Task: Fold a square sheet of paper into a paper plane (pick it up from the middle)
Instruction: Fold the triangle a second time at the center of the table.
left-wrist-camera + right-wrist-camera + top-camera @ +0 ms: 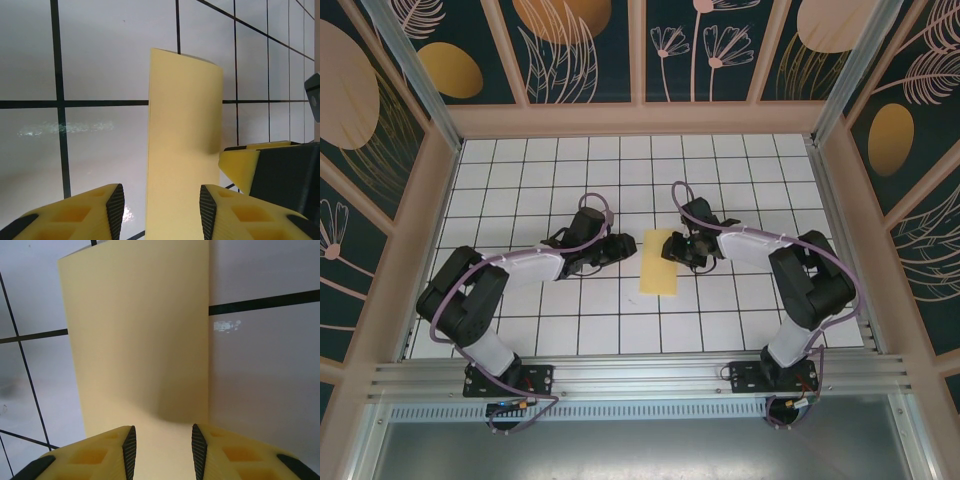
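Here, listed from the tools outward.

Left pincer (161, 194): jaws stand apart at a middling gap and clamp nothing. Its fingers (85, 215) are yellow with black pads and sit low over the desk (520, 320). The paper (660, 262) runs up between them, and a strip of bare desk shows between the left pad and the paper's long edge.

Right pincer (163, 432): jaws also apart, somewhat narrower, and nothing is gripped. Its fingers (90, 457) are the same yellow with black pads. The paper lies under the gap and stretches away ahead of it. Whether either pincer touches the sheet cannot be told.

Paper: pale yellow, plain and unmarked. It lies on the desk as a long narrow rectangle, its long sides running away from the arm bases. It sits near the middle of the desk, between the two pincers. From above, the left pincer is just beside its left long edge. The right pincer meets its right long edge towards the far end.

Desk: white, ruled with a black grid.

Arms: black, with lilac cables, both bent inward towards the paper.

Surround: dark panels printed with leaves and gold ovals, set in pale wooden frames.
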